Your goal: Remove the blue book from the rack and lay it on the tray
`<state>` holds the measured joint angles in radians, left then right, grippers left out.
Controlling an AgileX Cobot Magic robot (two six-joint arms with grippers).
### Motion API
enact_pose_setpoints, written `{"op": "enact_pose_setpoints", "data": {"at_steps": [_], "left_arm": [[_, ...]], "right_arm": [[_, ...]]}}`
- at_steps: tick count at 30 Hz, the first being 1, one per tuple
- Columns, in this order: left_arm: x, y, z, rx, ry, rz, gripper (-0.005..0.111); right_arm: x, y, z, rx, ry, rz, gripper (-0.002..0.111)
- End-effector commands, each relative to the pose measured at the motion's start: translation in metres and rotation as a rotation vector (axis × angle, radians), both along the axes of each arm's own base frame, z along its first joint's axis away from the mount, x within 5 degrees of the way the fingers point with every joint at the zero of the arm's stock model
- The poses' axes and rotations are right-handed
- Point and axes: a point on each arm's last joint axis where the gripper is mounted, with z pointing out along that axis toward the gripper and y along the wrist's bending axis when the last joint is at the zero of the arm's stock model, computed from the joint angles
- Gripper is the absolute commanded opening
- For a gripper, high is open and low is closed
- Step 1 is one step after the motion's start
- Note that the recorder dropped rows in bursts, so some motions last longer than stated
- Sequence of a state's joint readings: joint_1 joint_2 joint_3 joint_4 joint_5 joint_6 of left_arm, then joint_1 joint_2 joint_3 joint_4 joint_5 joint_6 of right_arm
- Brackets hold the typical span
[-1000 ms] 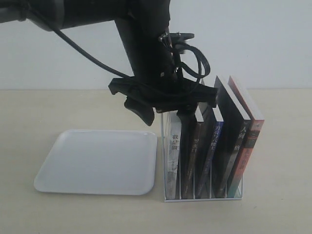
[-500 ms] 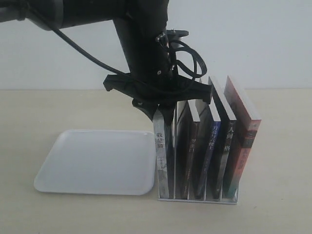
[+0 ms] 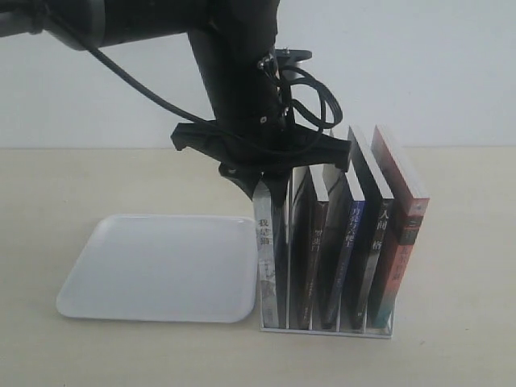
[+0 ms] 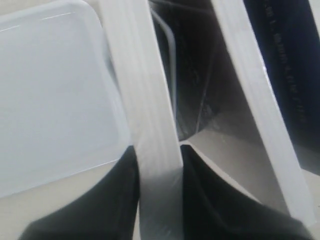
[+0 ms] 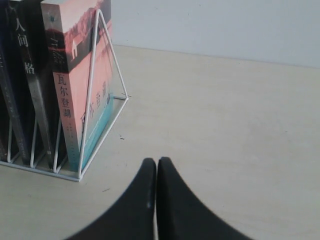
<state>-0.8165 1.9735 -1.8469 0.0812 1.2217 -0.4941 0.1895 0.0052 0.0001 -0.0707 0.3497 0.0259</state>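
Two slots over from blue book [image 3: 349,242] | left end effector [image 3: 272,184] pinching white-spined book [image 3: 266,258]

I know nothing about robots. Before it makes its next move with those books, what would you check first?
1. Correct book gripped: not ok. The left fingers are clamped on the pale-spined book, not the blue book.
2. Blue book in place: ok. It stands in the rack, two slots over from the gripped one.
3. Tray free: ok. Nothing lies on it.
4. Right fingers out of the way: ok. They are shut, hold nothing and sit apart from the rack.
5. Rack sitting flat: ok.
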Motion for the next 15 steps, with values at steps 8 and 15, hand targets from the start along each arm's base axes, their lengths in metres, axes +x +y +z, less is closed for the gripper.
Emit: {"op": "enact_pose_setpoints", "data": {"at_steps": [8, 15], "left_arm": [[0.003, -0.006, 0.044, -0.126, -0.089, 0.006, 0.004], [0.002, -0.006, 0.058, -0.162, -0.118, 0.010, 0.004]], "right_arm": [[0.000, 0.000, 0.001, -0.009, -0.011, 0.004, 0.000], [0.000, 0.000, 0.001, -0.009, -0.011, 0.004, 0.000]]}}
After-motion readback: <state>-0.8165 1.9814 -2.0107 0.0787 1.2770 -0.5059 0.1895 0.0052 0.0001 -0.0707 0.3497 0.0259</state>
